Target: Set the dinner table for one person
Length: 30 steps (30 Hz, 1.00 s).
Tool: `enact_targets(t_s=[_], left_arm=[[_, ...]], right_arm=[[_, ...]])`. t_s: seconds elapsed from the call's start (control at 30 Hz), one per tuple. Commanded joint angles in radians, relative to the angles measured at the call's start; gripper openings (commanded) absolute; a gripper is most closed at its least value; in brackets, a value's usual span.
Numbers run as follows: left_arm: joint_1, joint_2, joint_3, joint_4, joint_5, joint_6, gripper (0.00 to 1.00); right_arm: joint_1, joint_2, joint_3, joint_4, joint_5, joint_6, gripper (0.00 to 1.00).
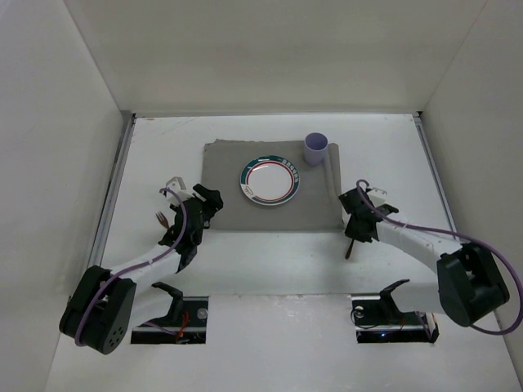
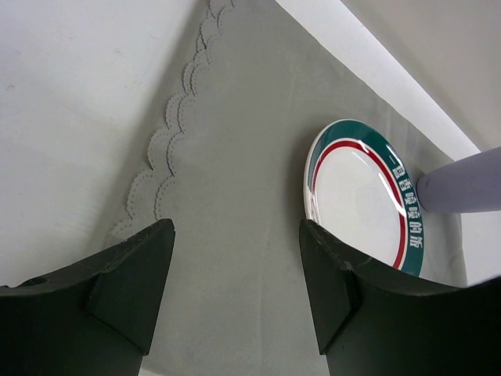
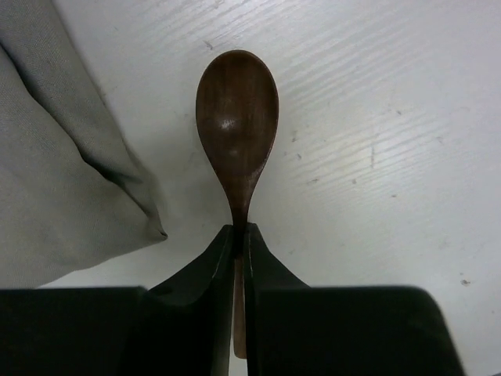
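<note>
A grey cloth mat lies in the middle of the white dinner table. On it sits a white plate with a green and red rim, and a lilac cup stands at its far right corner. My left gripper is open and empty over the mat's left part; its wrist view shows the gripper, the mat, the plate and the cup. My right gripper is shut on a brown wooden spoon just right of the mat's near right corner; its handle end sticks out behind the gripper.
A small brown fork lies on the table left of my left arm. Metal rails run along the table's side edges, with white walls on three sides.
</note>
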Motion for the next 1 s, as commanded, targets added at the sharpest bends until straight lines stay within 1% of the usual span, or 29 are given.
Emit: enact_targets(t_s=[0.0,0.13,0.23,0.33,0.47,0.53,0.6,0.7,0.83,0.97], left_arm=[[0.007,-0.01,-0.013,0.043,0.018,-0.02,0.63],[0.011,-0.003,-0.011,0.043,0.02,-0.022,0.63],[0.008,-0.017,-0.014,0.042,0.018,-0.022,0.63],[0.005,-0.005,-0.01,0.042,0.014,-0.016,0.63],[-0.002,-0.01,-0.008,0.042,0.015,-0.013,0.63],[-0.008,-0.013,-0.008,0.042,0.006,-0.005,0.63],[-0.007,-0.01,-0.008,0.042,0.001,-0.002,0.63],[-0.012,-0.016,-0.008,0.042,0.001,-0.002,0.63],[-0.015,-0.002,-0.004,0.042,-0.003,0.003,0.63],[-0.019,-0.016,-0.005,0.042,-0.003,0.004,0.63]], right_arm=[[-0.002,-0.095,0.045,-0.075,0.08,0.019,0.08],[0.001,-0.181,0.13,-0.124,0.163,-0.001,0.08],[0.05,-0.173,0.231,-0.068,0.159,-0.111,0.09],[0.127,-0.077,0.34,0.012,0.127,-0.229,0.1],[0.186,0.138,0.482,0.104,0.007,-0.364,0.1],[0.197,0.234,0.534,0.129,-0.04,-0.416,0.1],[0.197,0.299,0.565,0.126,-0.067,-0.438,0.1],[0.196,0.357,0.586,0.165,-0.093,-0.452,0.09],[0.184,0.433,0.64,0.182,-0.09,-0.462,0.09],[0.173,0.486,0.669,0.175,-0.053,-0.452,0.09]])
